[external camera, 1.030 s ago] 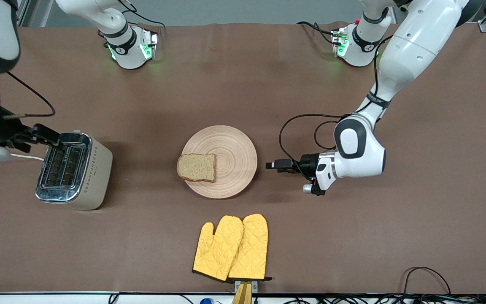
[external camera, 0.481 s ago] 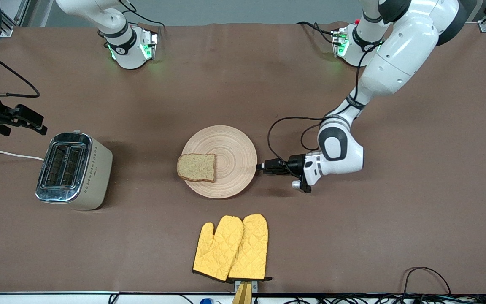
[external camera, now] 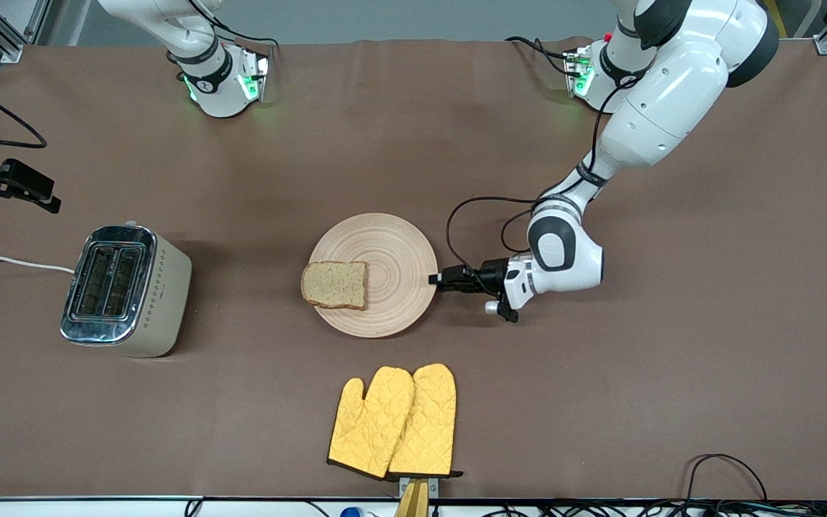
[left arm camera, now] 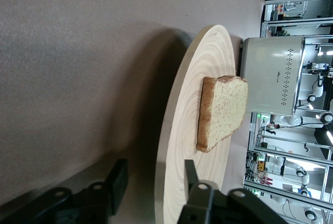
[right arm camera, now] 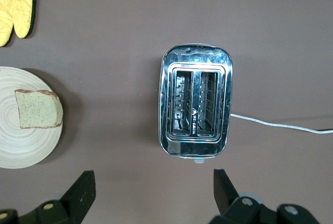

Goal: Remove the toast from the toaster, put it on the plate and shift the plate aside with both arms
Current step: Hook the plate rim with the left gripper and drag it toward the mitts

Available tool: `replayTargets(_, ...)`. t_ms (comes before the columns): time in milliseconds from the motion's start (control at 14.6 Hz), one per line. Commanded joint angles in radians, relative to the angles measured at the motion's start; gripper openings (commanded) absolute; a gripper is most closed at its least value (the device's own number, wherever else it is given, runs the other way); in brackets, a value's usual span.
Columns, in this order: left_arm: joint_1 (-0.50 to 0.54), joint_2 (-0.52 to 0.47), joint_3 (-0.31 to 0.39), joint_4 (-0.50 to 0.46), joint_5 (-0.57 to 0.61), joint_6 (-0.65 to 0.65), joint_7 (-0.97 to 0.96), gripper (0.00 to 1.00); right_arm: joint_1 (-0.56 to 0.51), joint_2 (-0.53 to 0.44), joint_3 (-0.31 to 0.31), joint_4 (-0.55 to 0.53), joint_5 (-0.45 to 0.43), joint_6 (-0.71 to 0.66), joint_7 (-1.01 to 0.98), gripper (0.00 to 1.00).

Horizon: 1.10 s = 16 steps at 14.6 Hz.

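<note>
The pale wooden plate lies mid-table. The brown toast lies flat on it, at its edge toward the right arm's end. My left gripper is low at the plate's rim toward the left arm's end. In the left wrist view, my left gripper is open, with one finger over the plate and the other outside the rim. The toast lies farther in. My right gripper is open and empty, up over the table by the toaster; it also shows in the right wrist view.
A steel and cream toaster with empty slots stands toward the right arm's end, with a white cord trailing off. Two yellow oven mitts lie nearer the front camera than the plate. In the right wrist view the toaster is below the gripper.
My left gripper has slid toward the plate and now straddles its rim. My right gripper has drawn up and away from the toaster toward the table's edge. Plate and toast have not moved.
</note>
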Motion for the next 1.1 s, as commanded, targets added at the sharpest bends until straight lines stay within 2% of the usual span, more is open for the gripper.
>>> replayTargets(0, -0.002, -0.003, -0.008, -0.013, -0.022, 0.013, 0.025, 0.46, -0.108, -0.005, 0.118, 0.001, -0.026, -0.008, 0.019, 1.00)
replayTargets(206, -0.012, -0.001, -0.008, -0.019, -0.025, 0.013, 0.025, 0.38, -0.136, -0.001, 0.126, 0.013, -0.026, -0.013, 0.004, 1.00)
replayTargets(412, -0.018, 0.003, -0.008, -0.018, -0.028, 0.013, 0.025, 0.20, -0.120, 0.005, 0.119, 0.038, -0.030, -0.005, 0.000, 1.00)
replayTargets(755, -0.027, -0.004, -0.008, -0.015, -0.039, 0.015, 0.025, 0.03, -0.144, 0.008, 0.118, 0.035, -0.030, -0.018, -0.007, 1.00)
replayTargets(1030, -0.018, -0.039, -0.012, -0.016, -0.039, 0.015, 0.020, 0.01, -0.142, 0.008, 0.116, 0.035, -0.056, -0.014, -0.004, 1.00)
